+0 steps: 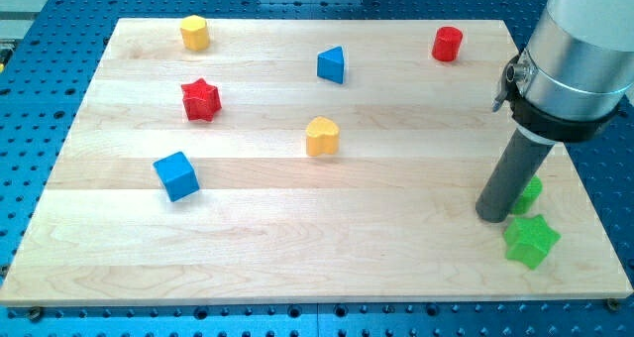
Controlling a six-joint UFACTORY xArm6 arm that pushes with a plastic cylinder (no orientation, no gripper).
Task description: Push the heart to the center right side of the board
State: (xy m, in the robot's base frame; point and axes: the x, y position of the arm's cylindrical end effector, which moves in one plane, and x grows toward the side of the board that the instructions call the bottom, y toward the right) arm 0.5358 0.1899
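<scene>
The yellow-orange heart (322, 137) lies near the middle of the wooden board (297, 238). My tip (491, 216) rests on the board at the view's lower right, far to the right of the heart and a bit below it. A green block (528, 194) sits right behind the rod, partly hidden by it. A green star (531, 241) lies just below and right of the tip.
A blue triangle (332, 64) lies above the heart. A red star (201, 100) and a blue cube (176, 175) lie at the left. A yellow hexagon (194, 32) is at top left, a red cylinder (448, 44) at top right.
</scene>
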